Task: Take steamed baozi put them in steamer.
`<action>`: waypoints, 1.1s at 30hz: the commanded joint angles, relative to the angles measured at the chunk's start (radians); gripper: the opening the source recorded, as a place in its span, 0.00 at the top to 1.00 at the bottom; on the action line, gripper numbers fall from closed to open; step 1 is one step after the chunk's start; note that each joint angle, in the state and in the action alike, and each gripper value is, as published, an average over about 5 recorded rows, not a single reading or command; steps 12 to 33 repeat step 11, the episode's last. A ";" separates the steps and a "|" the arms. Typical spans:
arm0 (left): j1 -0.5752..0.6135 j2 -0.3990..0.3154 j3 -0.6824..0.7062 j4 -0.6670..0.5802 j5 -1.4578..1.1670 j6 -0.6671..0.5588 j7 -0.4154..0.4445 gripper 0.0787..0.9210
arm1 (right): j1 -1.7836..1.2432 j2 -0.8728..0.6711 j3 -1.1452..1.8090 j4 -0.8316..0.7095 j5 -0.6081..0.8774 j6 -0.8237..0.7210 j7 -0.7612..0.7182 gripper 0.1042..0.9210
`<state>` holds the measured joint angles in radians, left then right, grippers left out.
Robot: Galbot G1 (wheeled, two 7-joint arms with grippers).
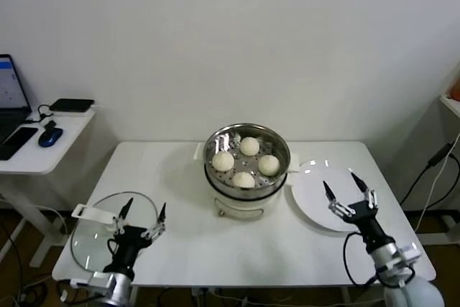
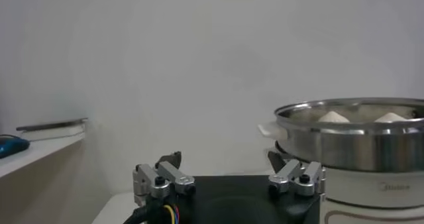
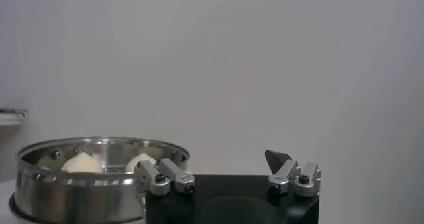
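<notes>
Several cream-white steamed baozi (image 1: 249, 147) lie inside the shiny steel steamer (image 1: 246, 181) at the middle of the white table. Their tops also show over the steamer rim (image 2: 351, 122) in the left wrist view and over the rim (image 3: 99, 172) in the right wrist view. My right gripper (image 1: 350, 190) stands open and empty over the near edge of the white plate, to the right of the steamer. My left gripper (image 1: 142, 216) is open and empty at the front left, above the glass lid.
An empty white plate (image 1: 316, 199) lies right of the steamer. A round glass lid (image 1: 97, 239) rests at the table's front left corner. A side desk at far left holds a laptop, a phone and a blue mouse (image 1: 49, 136). Cables hang at the far right.
</notes>
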<state>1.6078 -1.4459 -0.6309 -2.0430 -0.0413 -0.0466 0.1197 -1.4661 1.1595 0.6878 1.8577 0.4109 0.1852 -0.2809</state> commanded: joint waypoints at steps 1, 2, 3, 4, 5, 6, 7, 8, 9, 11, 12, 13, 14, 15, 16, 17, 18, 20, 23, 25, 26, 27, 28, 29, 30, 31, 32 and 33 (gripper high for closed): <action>-0.010 0.000 -0.010 0.006 -0.012 0.008 0.028 0.12 | -0.139 0.207 0.028 0.016 -0.030 0.102 -0.027 0.12; -0.012 0.000 -0.011 0.007 -0.012 0.009 0.030 0.12 | -0.137 0.209 0.024 0.015 -0.031 0.102 -0.029 0.12; -0.013 0.000 -0.012 0.007 -0.012 0.010 0.034 0.12 | -0.135 0.210 0.020 0.013 -0.031 0.102 -0.032 0.12; -0.014 -0.001 -0.012 0.008 -0.010 0.011 0.038 0.12 | -0.133 0.209 0.017 0.012 -0.031 0.102 -0.035 0.12; -0.014 -0.001 -0.012 0.008 -0.008 0.012 0.042 0.12 | -0.131 0.207 0.015 0.011 -0.030 0.101 -0.039 0.12; -0.014 -0.001 -0.012 0.010 -0.007 0.012 0.047 0.12 | -0.130 0.205 0.013 0.010 -0.028 0.100 -0.042 0.12; -0.015 -0.002 -0.012 0.012 -0.005 0.012 0.051 0.12 | -0.129 0.202 0.011 0.008 -0.027 0.100 -0.045 0.12; -0.015 -0.003 -0.012 0.014 -0.004 0.012 0.054 0.12 | -0.127 0.199 0.010 0.006 -0.026 0.099 -0.048 0.12; -0.016 -0.003 -0.013 0.016 -0.003 0.013 0.056 0.12 | -0.126 0.196 0.009 0.005 -0.024 0.098 -0.050 0.12; -0.016 -0.004 -0.013 0.019 -0.002 0.013 0.057 0.12 | -0.124 0.193 0.008 0.003 -0.023 0.098 -0.052 0.12; -0.016 -0.004 -0.013 0.019 -0.002 0.013 0.057 0.12 | -0.124 0.193 0.008 0.003 -0.023 0.098 -0.052 0.12; -0.016 -0.004 -0.013 0.019 -0.002 0.013 0.057 0.12 | -0.124 0.193 0.008 0.003 -0.023 0.098 -0.052 0.12; -0.016 -0.004 -0.013 0.019 -0.002 0.013 0.057 0.12 | -0.124 0.193 0.008 0.003 -0.023 0.098 -0.052 0.12; -0.016 -0.004 -0.013 0.019 -0.002 0.013 0.057 0.12 | -0.124 0.193 0.008 0.003 -0.023 0.098 -0.052 0.12; -0.016 -0.004 -0.013 0.019 -0.002 0.013 0.057 0.12 | -0.124 0.193 0.008 0.003 -0.023 0.098 -0.052 0.12; -0.016 -0.004 -0.013 0.019 -0.002 0.013 0.057 0.12 | -0.124 0.193 0.008 0.003 -0.023 0.098 -0.052 0.12; -0.016 -0.004 -0.013 0.019 -0.002 0.013 0.057 0.12 | -0.124 0.193 0.008 0.003 -0.023 0.098 -0.052 0.12; -0.016 -0.004 -0.013 0.019 -0.002 0.013 0.057 0.12 | -0.124 0.193 0.008 0.003 -0.023 0.098 -0.052 0.12; -0.016 -0.004 -0.013 0.019 -0.002 0.013 0.057 0.12 | -0.124 0.193 0.008 0.003 -0.023 0.098 -0.052 0.12; -0.016 -0.004 -0.013 0.019 -0.002 0.013 0.057 0.12 | -0.124 0.193 0.008 0.003 -0.023 0.098 -0.052 0.12; -0.016 -0.004 -0.013 0.019 -0.002 0.013 0.057 0.12 | -0.124 0.193 0.008 0.003 -0.023 0.098 -0.052 0.12; -0.016 -0.004 -0.013 0.019 -0.002 0.013 0.057 0.12 | -0.124 0.193 0.008 0.003 -0.023 0.098 -0.052 0.12; -0.016 -0.004 -0.013 0.019 -0.002 0.013 0.057 0.12 | -0.124 0.193 0.008 0.003 -0.023 0.098 -0.052 0.12; -0.016 -0.004 -0.013 0.019 -0.002 0.013 0.057 0.12 | -0.124 0.193 0.008 0.003 -0.023 0.098 -0.052 0.12; -0.016 -0.004 -0.013 0.019 -0.002 0.013 0.057 0.12 | -0.124 0.193 0.008 0.003 -0.023 0.098 -0.052 0.12; -0.016 -0.004 -0.013 0.019 -0.002 0.013 0.057 0.12 | -0.124 0.193 0.008 0.003 -0.023 0.098 -0.052 0.12; -0.016 -0.004 -0.013 0.019 -0.002 0.013 0.057 0.12 | -0.124 0.193 0.008 0.003 -0.023 0.098 -0.052 0.12; -0.016 -0.004 -0.013 0.019 -0.002 0.013 0.057 0.12 | -0.124 0.193 0.008 0.003 -0.023 0.098 -0.052 0.12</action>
